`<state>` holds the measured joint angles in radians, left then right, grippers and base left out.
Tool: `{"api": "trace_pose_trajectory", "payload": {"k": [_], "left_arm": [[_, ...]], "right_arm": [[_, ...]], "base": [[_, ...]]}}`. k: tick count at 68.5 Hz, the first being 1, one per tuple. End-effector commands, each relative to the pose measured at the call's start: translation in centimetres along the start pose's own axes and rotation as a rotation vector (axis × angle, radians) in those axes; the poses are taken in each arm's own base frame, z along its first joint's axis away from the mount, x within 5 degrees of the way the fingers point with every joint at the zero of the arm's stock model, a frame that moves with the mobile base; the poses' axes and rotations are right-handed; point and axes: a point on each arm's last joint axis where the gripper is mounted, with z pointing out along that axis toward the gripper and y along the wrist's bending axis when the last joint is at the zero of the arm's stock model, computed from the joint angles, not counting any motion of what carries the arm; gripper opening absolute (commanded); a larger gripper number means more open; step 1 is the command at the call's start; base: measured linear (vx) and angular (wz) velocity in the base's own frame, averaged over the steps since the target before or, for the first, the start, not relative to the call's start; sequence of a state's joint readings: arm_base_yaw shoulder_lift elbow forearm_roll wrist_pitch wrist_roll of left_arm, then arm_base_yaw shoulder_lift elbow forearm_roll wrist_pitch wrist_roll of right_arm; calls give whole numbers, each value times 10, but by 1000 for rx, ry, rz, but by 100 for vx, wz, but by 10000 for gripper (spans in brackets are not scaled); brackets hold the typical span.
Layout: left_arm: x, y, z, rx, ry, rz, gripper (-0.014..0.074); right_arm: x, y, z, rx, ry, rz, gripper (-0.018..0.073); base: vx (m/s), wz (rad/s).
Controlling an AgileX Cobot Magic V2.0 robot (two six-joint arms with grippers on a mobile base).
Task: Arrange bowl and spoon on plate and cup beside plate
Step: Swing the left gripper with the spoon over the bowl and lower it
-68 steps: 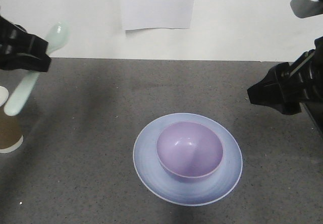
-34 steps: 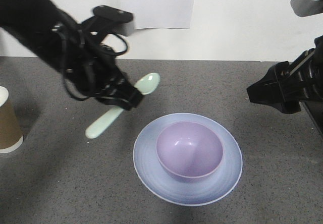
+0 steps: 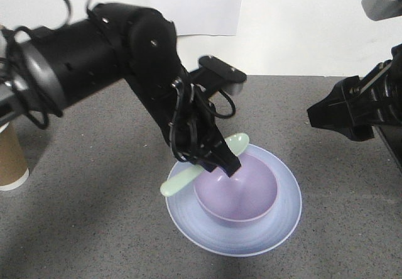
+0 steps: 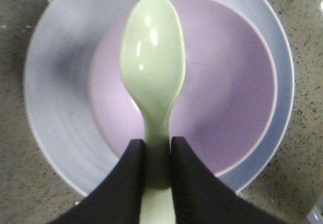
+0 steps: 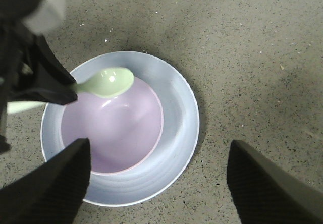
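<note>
Spoon (image 4: 153, 67) handle is pinched between the two dark fingers of the left end effector (image 4: 157, 147), which press against either side of its narrow neck. The mint-green scoop faces up and hangs over the lavender bowl (image 3: 242, 194), towards the bowl's back rim in the front view. The handle end slopes down and pokes out past the left edge of the plate (image 3: 286, 219). Whether the spoon touches the bowl's rim I cannot tell.

The bowl stands upright in the middle of the pale blue plate, and the plate lies flat on the grey speckled surface (image 3: 94, 229). The brown paper cup (image 3: 9, 159) stands upright at the far left edge of the front view, well apart from the plate. It is partly cut off by the frame and partly hidden behind the left arm.

The right end effector (image 5: 157, 181) has its fingers spread wide. In its own wrist view the plate and bowl show between and beyond them. From the front it hangs off to the right, above the surface and apart from the plate.
</note>
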<state>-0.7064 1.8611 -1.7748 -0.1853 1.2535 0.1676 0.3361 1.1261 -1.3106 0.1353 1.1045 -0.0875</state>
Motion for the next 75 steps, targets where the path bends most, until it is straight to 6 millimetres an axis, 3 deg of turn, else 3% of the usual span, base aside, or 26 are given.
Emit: {"api": "trace_pose_trajectory", "payload": {"k": [1,15,40,51,75], "left_arm": [[-4,-10,-19,10,-61,22,-7],[-6,-8,-7,11,-34,18,-5],[-6,-8,-7,13,-34,18,52],[-6,-8,-7,13,-34,17,144],[-6,-8,-7,13,-34,17,437]], "right_arm": [[-9,0,-12,8,-101,-7,549],[-9,0,-12,9,-102,-7,549],[-9,0,-12,8,-105,-7,549],[-9,0,-12,8,-106,-7,549],[-9,0,-12,8,-106,-7,549]], "base": [[0,0],[0,0],[0,0],[0,0],[0,0]]}}
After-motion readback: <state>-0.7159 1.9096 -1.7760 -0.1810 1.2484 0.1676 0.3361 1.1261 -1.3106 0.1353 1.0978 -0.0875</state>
